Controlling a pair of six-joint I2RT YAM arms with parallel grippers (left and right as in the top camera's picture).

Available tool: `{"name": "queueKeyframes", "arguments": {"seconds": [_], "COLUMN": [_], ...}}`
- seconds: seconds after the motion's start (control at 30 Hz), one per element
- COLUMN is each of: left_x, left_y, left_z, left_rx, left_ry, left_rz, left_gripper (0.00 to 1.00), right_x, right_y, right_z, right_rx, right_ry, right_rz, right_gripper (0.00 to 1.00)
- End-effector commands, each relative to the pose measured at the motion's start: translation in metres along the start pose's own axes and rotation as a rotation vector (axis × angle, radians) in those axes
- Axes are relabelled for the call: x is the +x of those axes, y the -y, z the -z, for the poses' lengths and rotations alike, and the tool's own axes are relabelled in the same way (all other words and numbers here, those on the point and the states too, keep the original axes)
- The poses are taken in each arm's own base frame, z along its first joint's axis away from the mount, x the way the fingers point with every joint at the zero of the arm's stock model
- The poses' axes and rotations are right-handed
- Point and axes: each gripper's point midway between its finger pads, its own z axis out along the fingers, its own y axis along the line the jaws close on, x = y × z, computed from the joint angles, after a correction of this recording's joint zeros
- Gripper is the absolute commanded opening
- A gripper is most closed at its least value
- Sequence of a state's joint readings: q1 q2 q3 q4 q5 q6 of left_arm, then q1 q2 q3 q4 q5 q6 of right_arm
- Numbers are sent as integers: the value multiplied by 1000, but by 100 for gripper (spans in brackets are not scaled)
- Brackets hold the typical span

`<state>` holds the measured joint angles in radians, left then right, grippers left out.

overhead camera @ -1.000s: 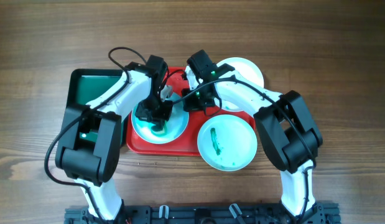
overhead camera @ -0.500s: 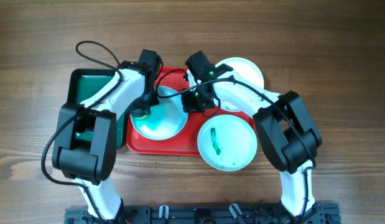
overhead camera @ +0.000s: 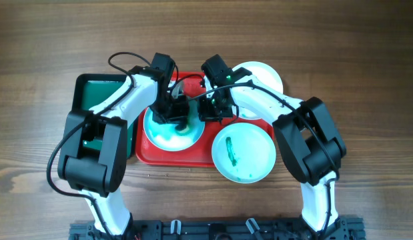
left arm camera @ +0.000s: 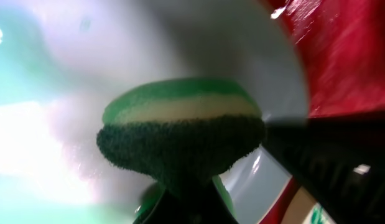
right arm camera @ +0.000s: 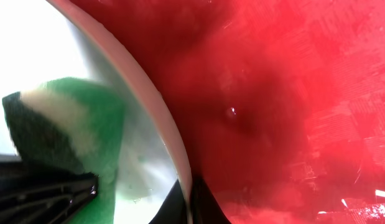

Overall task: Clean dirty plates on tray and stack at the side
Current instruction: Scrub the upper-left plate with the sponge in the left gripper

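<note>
Beneath the left pincer, clamped on a sponge, the plate on the red tray is likely mid-scrub, right pincer pinching its rim; next, wipe across under firm pressure.

overhead: top-down, far | wrists: close-up, sharing sponge, plate

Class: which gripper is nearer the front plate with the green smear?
Right. The right gripper is just past that plate's far edge; the left gripper is farther left, over another plate.
</note>
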<state>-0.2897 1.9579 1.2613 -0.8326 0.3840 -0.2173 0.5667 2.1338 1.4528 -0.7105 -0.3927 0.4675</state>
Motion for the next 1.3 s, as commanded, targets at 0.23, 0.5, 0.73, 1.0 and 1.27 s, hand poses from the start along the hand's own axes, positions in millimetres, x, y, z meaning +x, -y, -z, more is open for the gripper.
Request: {"name": "queueKeyframes", "arguments": {"seconds": [0.23, 0.5, 0.73, 1.0, 1.27], "left_x": [-29, 45, 31, -36, -67], "left_y": [-112, -80, -22, -50, -62], "left_z": [34, 15, -3, 4, 119], "left_rx": [-610, -454, -97, -264, -466], "left_ry": [314, -95, -121, 199, 378], "left_rz": [425, 314, 119, 234, 320], "left_gripper": [4, 4, 4, 4, 4], "right_x": [-1, -4, -3, -4, -4], "right_y": [20, 18, 18, 18, 19], "right_z": [-10, -10, -10, -10, -10], "right_rx": [57, 51, 52, 51, 54], "right_ry": [8, 19, 19, 19, 21], "right_rz": [-25, -20, -20, -20, -19], "right_gripper": [4, 4, 4, 4, 4]}}
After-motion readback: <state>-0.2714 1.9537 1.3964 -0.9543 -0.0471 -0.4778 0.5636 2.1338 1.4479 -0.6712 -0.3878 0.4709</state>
